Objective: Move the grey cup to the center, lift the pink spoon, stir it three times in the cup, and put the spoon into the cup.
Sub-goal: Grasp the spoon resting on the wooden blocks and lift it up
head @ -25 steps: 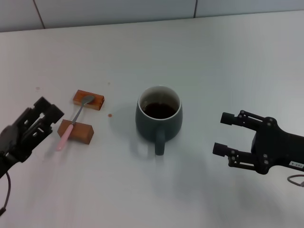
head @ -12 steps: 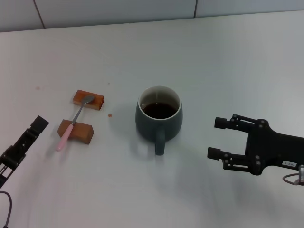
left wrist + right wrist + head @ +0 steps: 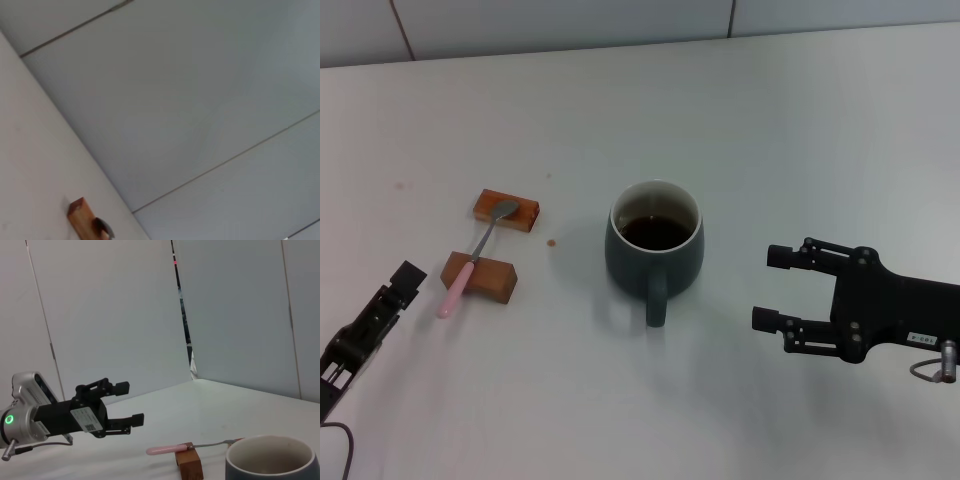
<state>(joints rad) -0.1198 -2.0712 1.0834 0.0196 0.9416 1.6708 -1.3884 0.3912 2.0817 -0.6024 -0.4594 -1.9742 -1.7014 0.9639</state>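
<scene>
resting across two wooden blocks point(image 3: 480, 277), pink spoon point(image 3: 473, 260); grey cup point(image 3: 654, 248) holds dark liquid; both jaws apart.

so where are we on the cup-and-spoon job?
Early. The dark grey-green ceramic mug stands mid-table, untouched; the open right gripper sits beside it. The pink-handled metal spoon lies across two brown wooden blocks; the left gripper is near its handle. Lift, stirring and drop-in remain.
</scene>
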